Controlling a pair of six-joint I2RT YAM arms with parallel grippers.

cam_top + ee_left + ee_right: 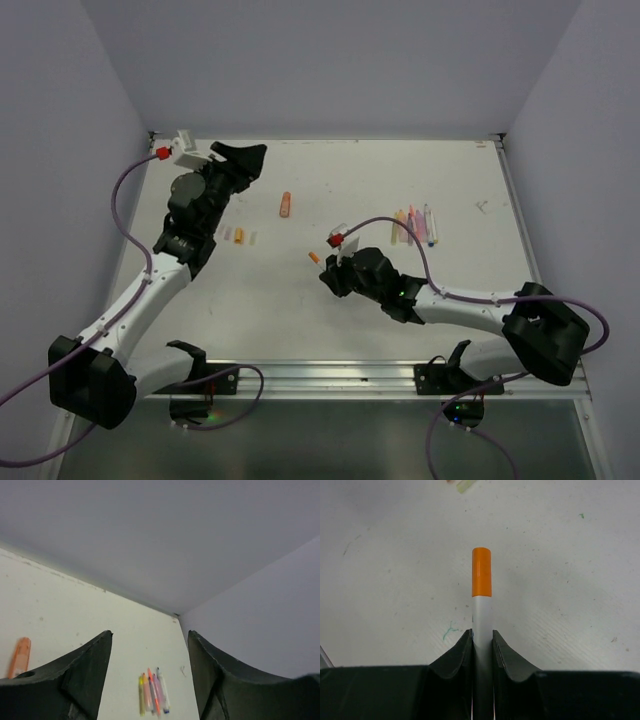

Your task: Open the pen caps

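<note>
My right gripper (482,636) is shut on a white pen (482,615) whose orange cap (481,572) sticks out past the fingertips, over the table. In the top view the right gripper (327,268) is mid-table with the orange cap (314,257) pointing up-left. My left gripper (250,160) is open and empty at the far left, raised; its jaws stand wide apart in the left wrist view (150,645). An orange highlighter (286,205) lies alone on the table. Several coloured pens (414,225) lie side by side at the right, also seen in the left wrist view (152,692).
Four small pieces in orange, pink and pale yellow (239,236) lie in a row by the left arm. The table's back wall and side walls close in the far edge. A metal rail (330,378) runs along the near edge.
</note>
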